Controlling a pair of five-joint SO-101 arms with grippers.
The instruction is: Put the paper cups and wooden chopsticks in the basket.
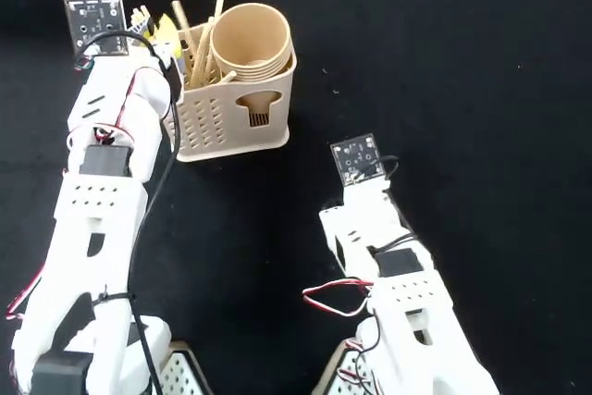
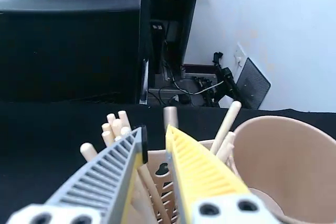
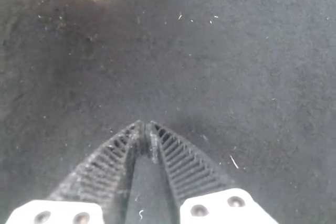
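Wooden chopsticks (image 2: 116, 124) stood on end right at the tips of the left claw (image 2: 155, 132), which hung over one end of the single basket (image 1: 236, 122). Its two fingers, one grey and one yellow, were parted by a narrow gap. They gripped nothing that could be made out. Through the gap showed the basket's perforated wall and one slanting stick. At least seven stick ends could be counted in the left wrist view. One bunch was too tight for a sure number. All of them were inside the basket, at the end nearest the left claw, and leaned at different angles.

Just beside the chopsticks, in the other end of the basket, sat the paper cups (image 1: 252, 39), nested into one upright stack with the mouth facing up. Several rims showed one under another in the high view, but how many could not be told.

The right claw (image 3: 144, 125) was closed, its two dark fingertips touching, low over the black tabletop (image 3: 236, 51). It held nothing, and it was well apart from the basket, a pale corner of which showed in the right wrist view.
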